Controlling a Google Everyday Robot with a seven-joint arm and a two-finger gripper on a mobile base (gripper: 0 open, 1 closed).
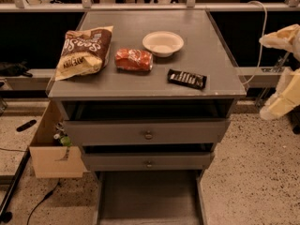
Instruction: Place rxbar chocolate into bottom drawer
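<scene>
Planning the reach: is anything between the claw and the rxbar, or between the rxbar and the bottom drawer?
Only the two upper drawers, between the rxbar and the bottom drawer. The claw hangs right of the cabinet; the rxbar chocolate lies nearest that edge, and the bottom drawer stands open below.
</scene>
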